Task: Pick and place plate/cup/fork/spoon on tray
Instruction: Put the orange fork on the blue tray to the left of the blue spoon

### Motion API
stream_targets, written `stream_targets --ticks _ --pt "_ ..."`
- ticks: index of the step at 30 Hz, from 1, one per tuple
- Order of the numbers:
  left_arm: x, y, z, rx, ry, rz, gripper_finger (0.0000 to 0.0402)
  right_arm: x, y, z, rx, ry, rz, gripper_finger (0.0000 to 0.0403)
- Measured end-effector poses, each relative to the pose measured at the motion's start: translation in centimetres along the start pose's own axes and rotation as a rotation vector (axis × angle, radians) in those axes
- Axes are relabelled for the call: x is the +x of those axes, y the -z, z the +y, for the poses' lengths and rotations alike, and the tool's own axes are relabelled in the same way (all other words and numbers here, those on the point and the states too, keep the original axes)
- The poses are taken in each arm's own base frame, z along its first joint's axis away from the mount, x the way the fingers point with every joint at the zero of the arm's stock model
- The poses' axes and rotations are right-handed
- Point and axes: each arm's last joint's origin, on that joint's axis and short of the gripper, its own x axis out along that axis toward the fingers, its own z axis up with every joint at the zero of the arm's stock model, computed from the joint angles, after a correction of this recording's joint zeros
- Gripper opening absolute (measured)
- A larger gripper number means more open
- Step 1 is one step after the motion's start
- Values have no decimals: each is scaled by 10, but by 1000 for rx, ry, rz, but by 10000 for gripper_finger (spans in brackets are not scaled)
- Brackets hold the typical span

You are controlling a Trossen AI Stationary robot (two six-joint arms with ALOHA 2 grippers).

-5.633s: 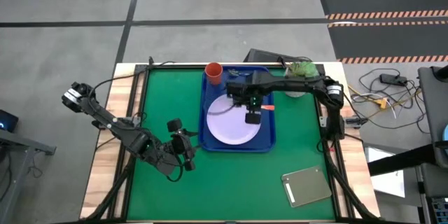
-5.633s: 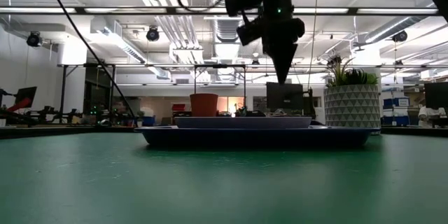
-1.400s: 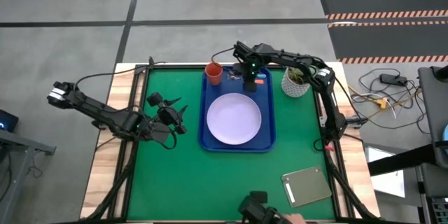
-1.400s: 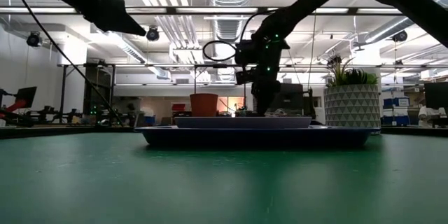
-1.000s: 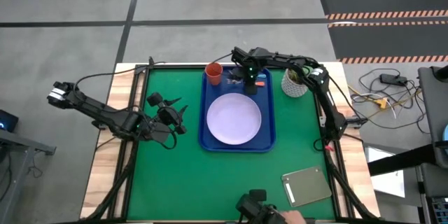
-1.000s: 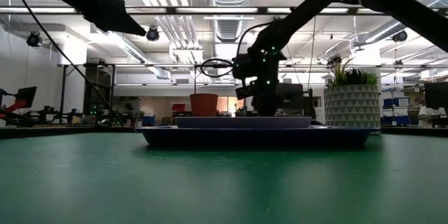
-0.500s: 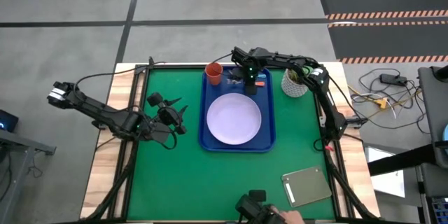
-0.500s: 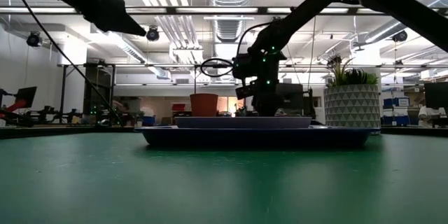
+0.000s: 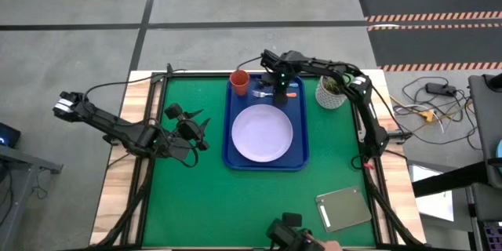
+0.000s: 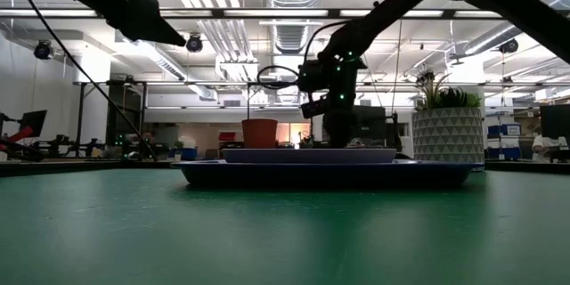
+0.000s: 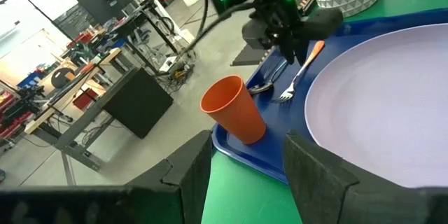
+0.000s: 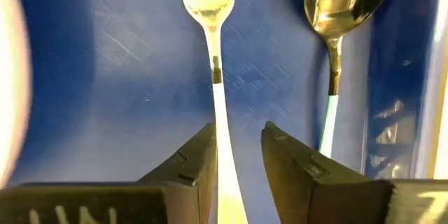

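The blue tray (image 9: 302,155) lies in the table's middle with the pale plate (image 9: 263,133) on it. The orange cup (image 9: 239,82) stands upright in the tray's far left corner. The fork (image 12: 208,14) and the blue-handled spoon (image 12: 339,3) lie side by side on the tray's floor beyond the plate. My right gripper (image 12: 238,150) is open just above the fork (image 9: 263,92), one finger on each side of its handle. My left gripper (image 9: 198,129) is open and empty, above the table left of the tray.
A white patterned pot with a green plant (image 9: 333,90) stands right of the tray's far end. A grey square slab (image 9: 343,208) lies at the near right. A dark object with a hand (image 9: 292,234) shows at the table's near edge.
My right gripper has gone down over the tray's far end. The fork lies flat on the tray, and more of its tines and handle show beside the gripper.
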Motion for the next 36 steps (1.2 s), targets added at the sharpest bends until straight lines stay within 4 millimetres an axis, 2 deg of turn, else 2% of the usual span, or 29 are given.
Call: stream_targets --ticks 14,18,23,29,32,36 --pt "0 0 0 0 0 0 155 1 -5 0 28 -59 -86 48" --pt "0 0 0 0 0 1 155 1 -8 1 30 -67 -112 54" --pt "0 1 0 0 0 1 155 2 -9 3 10 -65 -110 82" --pt "0 1 0 1 0 1 155 12 -6 6 5 -61 -117 110" --pt "0 1 0 0 1 1 155 18 -4 7 4 -55 -119 109" --pt "0 1 0 1 1 1 155 19 -1 7 4 7 -71 89"
